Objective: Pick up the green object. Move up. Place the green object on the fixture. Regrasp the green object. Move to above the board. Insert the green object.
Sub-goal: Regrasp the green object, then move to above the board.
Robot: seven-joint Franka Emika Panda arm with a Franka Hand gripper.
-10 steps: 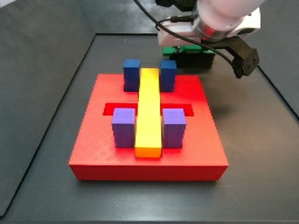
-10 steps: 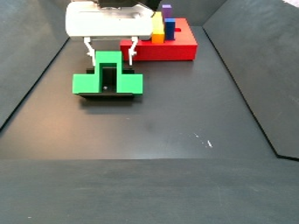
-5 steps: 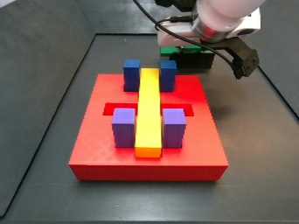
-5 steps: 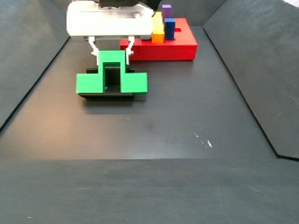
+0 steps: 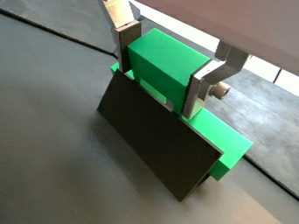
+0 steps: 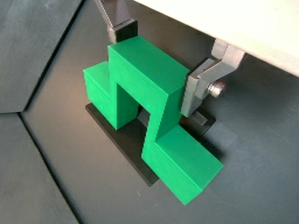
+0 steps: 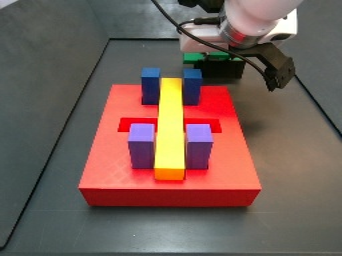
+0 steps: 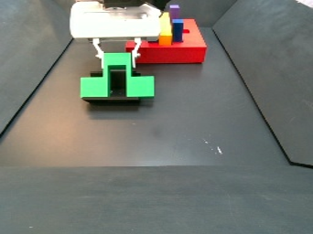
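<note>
I see my gripper [image 8: 117,57] at the upper left, its fingers [image 6: 211,80] squeezing the tall middle of the green object [image 8: 116,82] on the fixture [image 5: 158,157].

We find no legible text, label, brand, number or sign on any surface in the four current views.
</note>
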